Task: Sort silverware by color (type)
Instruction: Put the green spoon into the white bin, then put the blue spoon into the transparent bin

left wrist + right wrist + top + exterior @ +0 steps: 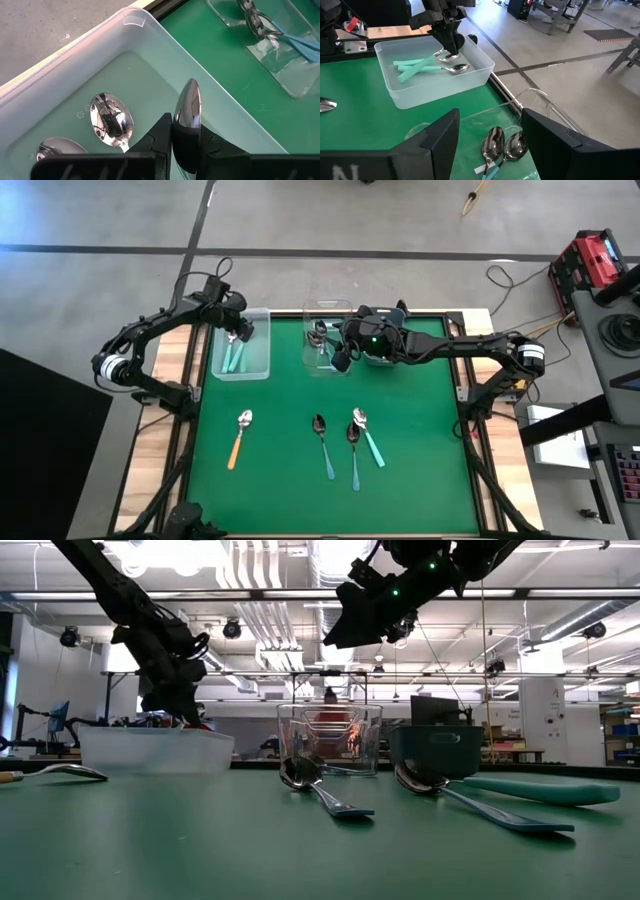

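My left gripper [172, 125] reaches down into the clear bin [262, 370] at the table's far left and is shut on a spoon whose shiny bowl [188, 106] sticks out past the fingertips. Two more spoons [111, 120] with mint-teal handles [415, 70] lie on that bin's floor. My right gripper [490, 116] hangs open above the middle clear bin [312, 365], where two blue-handled spoons [504, 145] lie. On the green mat rest an orange-handled spoon [239, 437], two blue-handled spoons [323, 443] and a mint-teal one [368, 436]. My left gripper pinches the spoon between its two fingers at the base of the bowl [186, 131], slanting down from above into the bin. The bowl stands on edge and juts forward past the fingertips. The handle sticks out from the gripper over the bin, but I cannot tell whether it touches the bin floor.
A dark grey bin [435, 750] stands at the far edge beside the middle clear bin, under my right arm. The mat's near half [300, 500] holds only the loose spoons. Wooden strips [160, 430] flank the mat on both sides.
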`<control>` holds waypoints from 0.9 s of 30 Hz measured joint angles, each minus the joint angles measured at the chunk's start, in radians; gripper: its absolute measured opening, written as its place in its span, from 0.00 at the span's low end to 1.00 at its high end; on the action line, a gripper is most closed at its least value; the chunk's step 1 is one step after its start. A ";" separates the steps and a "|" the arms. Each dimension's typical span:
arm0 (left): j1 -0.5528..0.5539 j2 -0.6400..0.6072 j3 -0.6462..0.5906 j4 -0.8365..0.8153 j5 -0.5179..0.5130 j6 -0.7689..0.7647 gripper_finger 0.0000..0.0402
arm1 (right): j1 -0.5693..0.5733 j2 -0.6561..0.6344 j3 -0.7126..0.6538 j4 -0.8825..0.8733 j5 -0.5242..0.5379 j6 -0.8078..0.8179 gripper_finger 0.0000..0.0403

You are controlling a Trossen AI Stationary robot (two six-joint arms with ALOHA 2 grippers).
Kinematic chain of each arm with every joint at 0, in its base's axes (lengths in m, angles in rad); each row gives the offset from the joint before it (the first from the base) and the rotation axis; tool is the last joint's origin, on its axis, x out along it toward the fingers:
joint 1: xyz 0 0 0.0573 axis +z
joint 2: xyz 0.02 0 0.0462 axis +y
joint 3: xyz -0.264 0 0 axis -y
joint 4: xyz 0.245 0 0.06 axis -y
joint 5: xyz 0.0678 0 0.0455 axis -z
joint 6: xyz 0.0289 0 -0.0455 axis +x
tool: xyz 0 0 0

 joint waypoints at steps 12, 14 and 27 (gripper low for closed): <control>0.000 0.000 0.000 0.000 -0.026 -0.003 0.19 | 0.000 0.000 0.000 0.000 0.000 0.000 0.51; 0.000 0.000 0.000 0.000 -0.049 -0.004 0.22 | 0.000 0.000 0.000 0.000 0.000 0.000 0.51; -0.003 -0.024 0.000 0.011 -0.040 -0.017 0.24 | 0.000 0.000 0.000 -0.002 0.000 0.004 0.51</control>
